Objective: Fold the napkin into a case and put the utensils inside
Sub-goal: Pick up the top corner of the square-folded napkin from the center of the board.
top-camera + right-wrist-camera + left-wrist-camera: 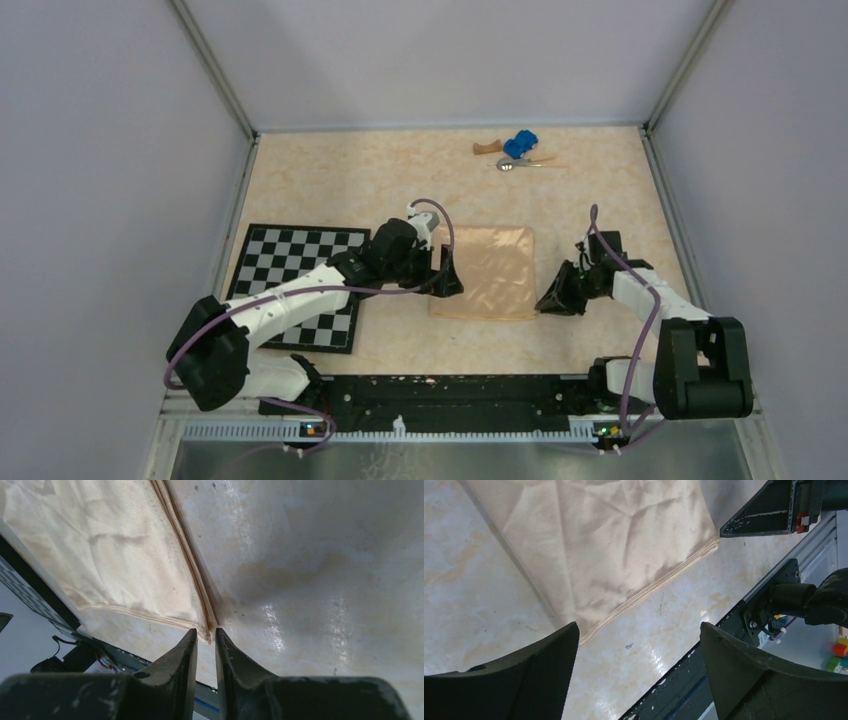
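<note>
The peach-orange napkin (pixel 483 272) lies flat on the table, folded into a layered, roughly square pad. My left gripper (pixel 450 278) hovers at its left near corner, jaws wide open with nothing between them; the left wrist view shows the napkin (pixel 614 545) just ahead of that gripper (pixel 639 627). My right gripper (pixel 550 300) is low at the right near corner. In the right wrist view the napkin (pixel 115 555) ends right at this gripper (pixel 205 630), whose jaws leave a narrow slit astride the corner's hem. A silver spoon (pixel 510 164), one of the utensils, lies at the far side.
A blue bunched item (pixel 520 144) and a brown wooden block (pixel 487 148) sit beside the spoon at the back. The checkerboard mat (pixel 300 285) lies left of the napkin, under my left arm. Grey walls close in the table on three sides.
</note>
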You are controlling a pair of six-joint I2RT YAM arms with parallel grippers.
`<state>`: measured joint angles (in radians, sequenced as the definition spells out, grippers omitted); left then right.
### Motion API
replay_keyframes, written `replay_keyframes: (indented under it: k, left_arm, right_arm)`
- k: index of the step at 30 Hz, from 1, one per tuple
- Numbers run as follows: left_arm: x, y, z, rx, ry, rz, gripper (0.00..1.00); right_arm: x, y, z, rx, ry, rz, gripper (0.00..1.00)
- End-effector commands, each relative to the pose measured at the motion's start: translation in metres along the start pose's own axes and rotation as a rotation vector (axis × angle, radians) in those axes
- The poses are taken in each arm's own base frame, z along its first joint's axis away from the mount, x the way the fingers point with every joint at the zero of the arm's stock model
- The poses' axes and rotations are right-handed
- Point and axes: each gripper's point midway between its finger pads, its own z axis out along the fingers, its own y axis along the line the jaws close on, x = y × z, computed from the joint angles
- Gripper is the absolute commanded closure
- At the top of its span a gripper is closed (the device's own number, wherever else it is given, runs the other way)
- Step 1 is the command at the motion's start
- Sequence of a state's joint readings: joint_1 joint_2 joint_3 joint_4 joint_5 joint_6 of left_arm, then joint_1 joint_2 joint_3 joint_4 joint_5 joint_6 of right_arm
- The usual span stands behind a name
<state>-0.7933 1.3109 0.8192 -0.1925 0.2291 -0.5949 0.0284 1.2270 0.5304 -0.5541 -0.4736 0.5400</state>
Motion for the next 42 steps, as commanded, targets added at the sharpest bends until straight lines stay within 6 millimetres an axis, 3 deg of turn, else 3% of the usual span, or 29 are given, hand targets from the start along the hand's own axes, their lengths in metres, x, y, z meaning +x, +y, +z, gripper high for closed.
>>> replay_keyframes:
  k: [1,28,34,42]
  left_arm:
    - [-0.006,-0.001,-0.005,-0.001,-0.035,0.014,0.06]
    - [-0.004,0.000,-0.007,0.007,-0.039,0.000,0.06]
    - [-0.001,0.006,-0.005,-0.014,-0.034,-0.004,0.06]
    - [0.019,0.035,0.002,-0.097,0.013,-0.074,0.06]
  right_arm:
    - [-0.005,0.007,0.003,-0.038,-0.008,-0.012,0.81]
    - [0.011,0.007,0.011,0.002,0.043,-0.053,0.78]
    - [0.012,0.009,0.010,-0.008,0.051,-0.057,0.85]
    - [0.006,0.022,0.001,-0.049,0.017,-0.082,1.00]
